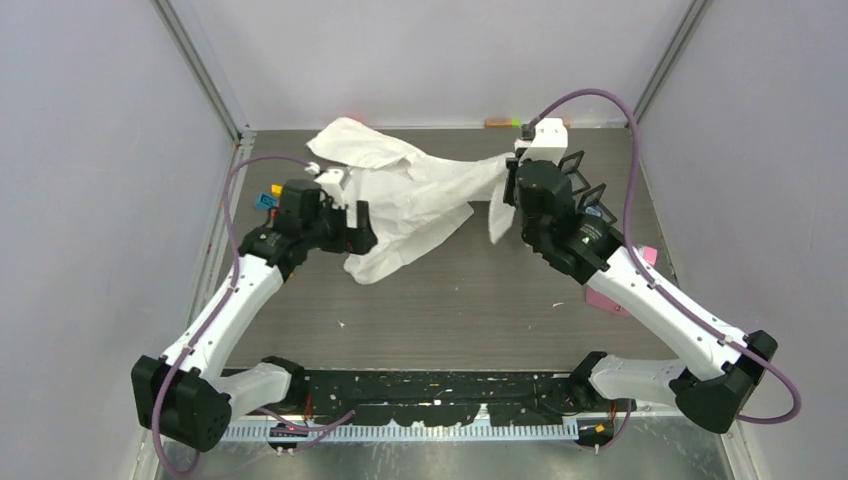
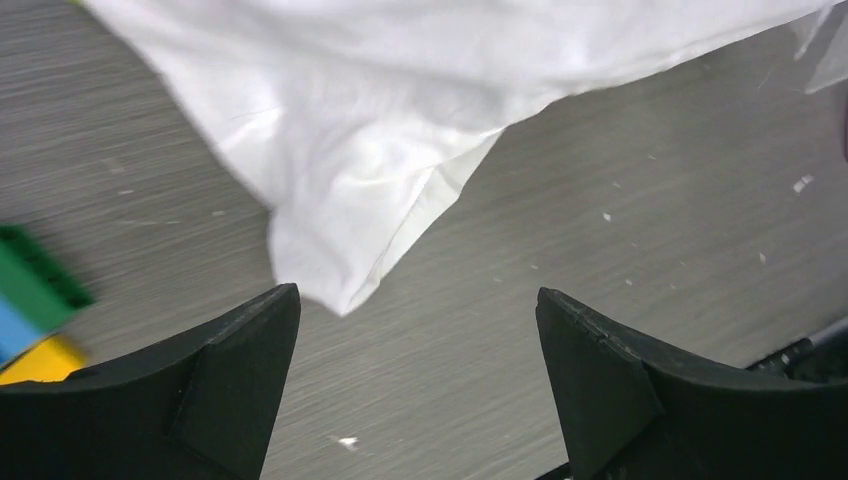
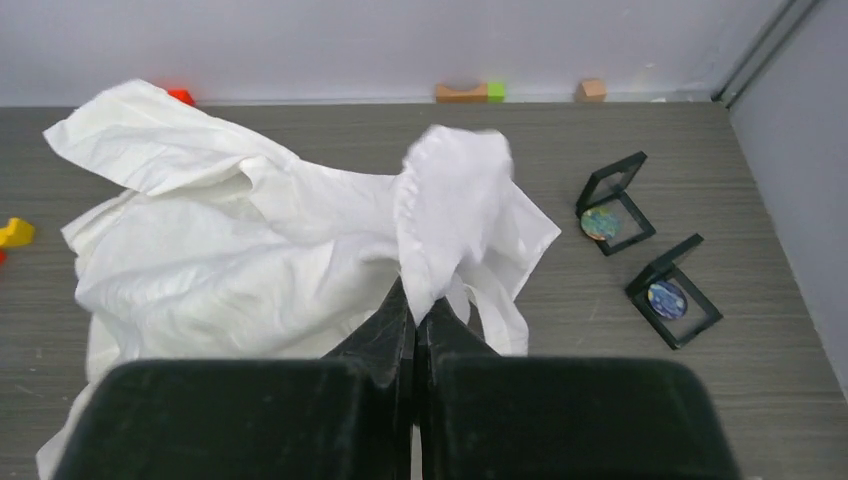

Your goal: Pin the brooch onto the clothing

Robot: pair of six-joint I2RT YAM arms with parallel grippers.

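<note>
White shirt [image 1: 420, 195] pinched by right gripper [image 3: 413, 305], corner before spread left gripper [image 2: 418, 293].

My white shirt [image 1: 405, 195] lay crumpled on the grey table [image 1: 480, 300], with one fold lifted and pinched tight in my right gripper [image 3: 413, 312]. To its right, apart from it, a round bluish brooch [image 3: 601, 222] and a second brooch [image 3: 667, 299] each sat in an open black case [image 3: 640, 165].

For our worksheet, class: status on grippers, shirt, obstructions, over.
Right gripper shut on crumpled white thin-fabric shirt. Left gripper open beside its edge, empty. Two open black display cases sit clear, right of shirt.
</note>
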